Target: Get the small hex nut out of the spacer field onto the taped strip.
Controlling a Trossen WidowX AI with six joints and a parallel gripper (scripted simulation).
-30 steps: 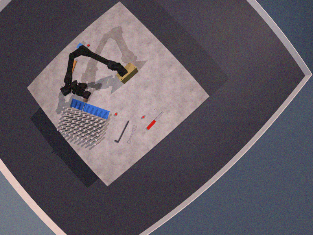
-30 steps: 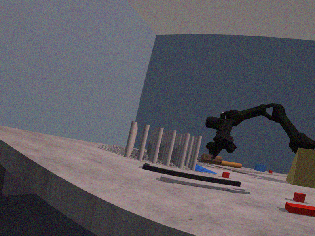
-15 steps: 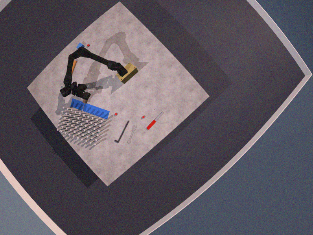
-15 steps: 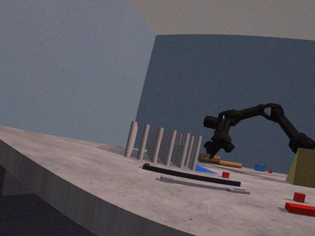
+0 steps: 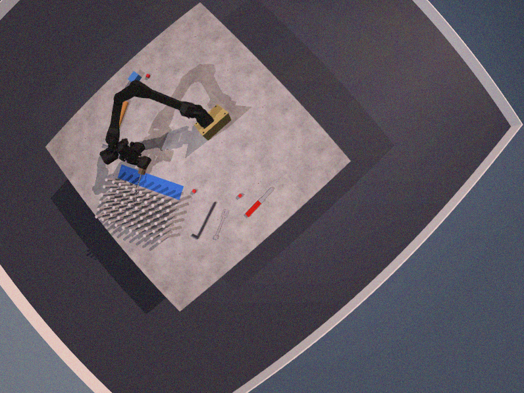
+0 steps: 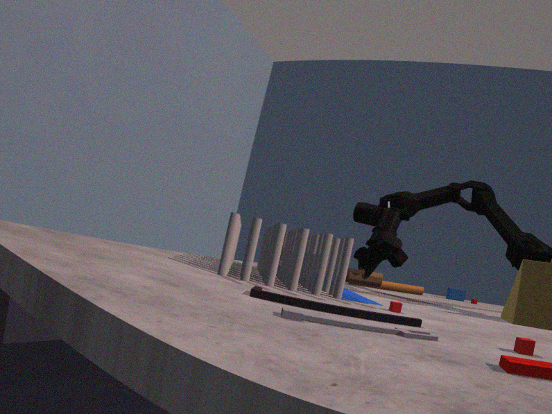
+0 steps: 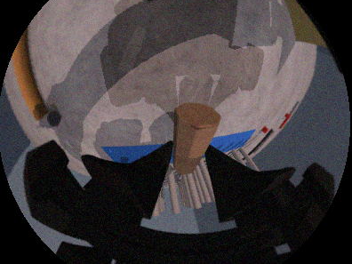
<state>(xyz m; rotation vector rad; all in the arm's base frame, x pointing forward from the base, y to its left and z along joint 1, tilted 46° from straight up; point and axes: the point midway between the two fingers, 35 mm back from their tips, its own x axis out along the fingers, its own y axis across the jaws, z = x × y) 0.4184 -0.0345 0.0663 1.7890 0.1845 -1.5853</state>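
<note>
Gripping brown wooden cylinder handle (image 7: 194, 135) | gripper (image 7: 188, 168) clenched | spacers (image 6: 295, 257) smooth grey posts

Brown-handled tool (image 7: 194, 135) in our hand (image 7: 185, 168).
We hold it over the blue strip (image 5: 164, 183), beside upright grey spacers (image 6: 295, 257).

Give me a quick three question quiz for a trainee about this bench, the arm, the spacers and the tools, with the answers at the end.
1. True or false: the claw is shut on a brown wooden handle.
2. Which lies nearest the spacers in the top view? A) the black hex key B) the red-handled tool C) the tan base block
3. Fill in: the blue taped strip lies between the spacers and the ____.

Key: 1 true; 2 A; 3 claw (the arm's side)
</note>
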